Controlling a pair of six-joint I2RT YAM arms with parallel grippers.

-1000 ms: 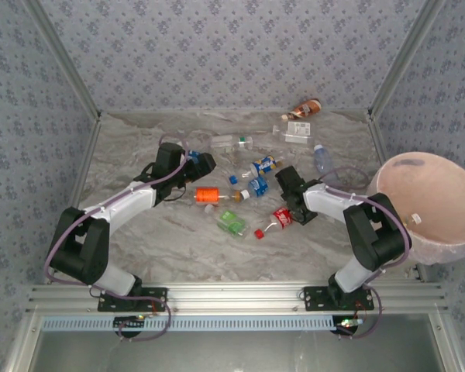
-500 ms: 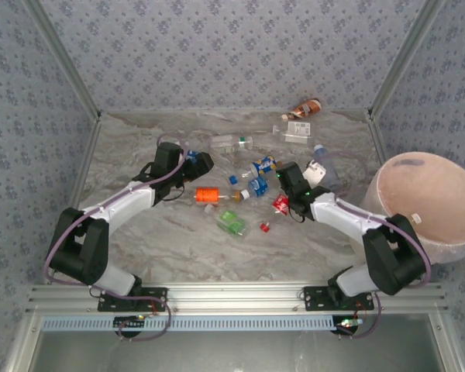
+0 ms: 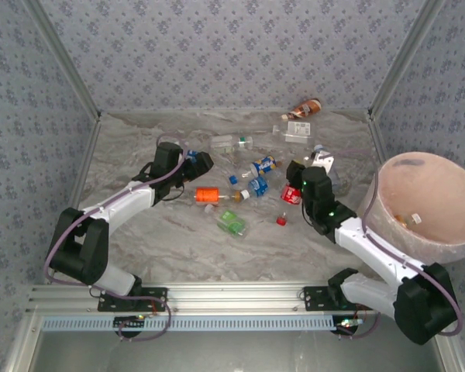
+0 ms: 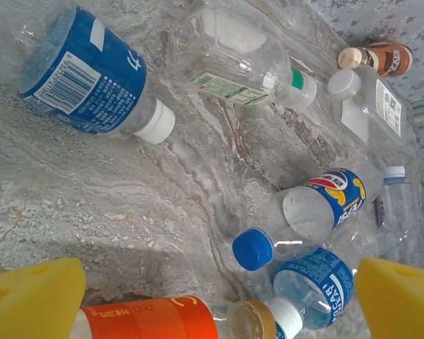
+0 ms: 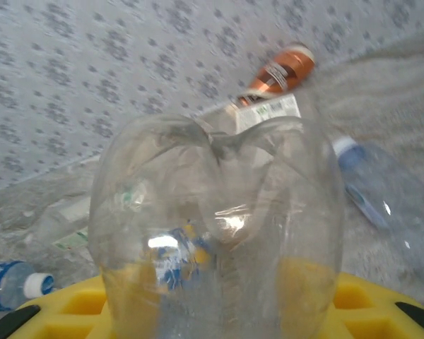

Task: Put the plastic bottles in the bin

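Note:
My right gripper is shut on a clear bottle with a red label, held off the marble table to the left of the bin. In the right wrist view that clear bottle sits between my yellow fingers, base toward the camera. A small red cap shows just below it. My left gripper stands open over the table, its yellow fingertips either side of an orange-labelled bottle. Blue-labelled bottles lie close by.
More bottles lie scattered: a blue-labelled one, a clear one with a green label, a brown one by the back wall, a green one and a clear one behind the right gripper. Patterned walls enclose the table.
My right gripper has shut on the red-labelled bottle, raised it and swung right toward the bin; the red cap moved along. The left arm has stayed still and open.

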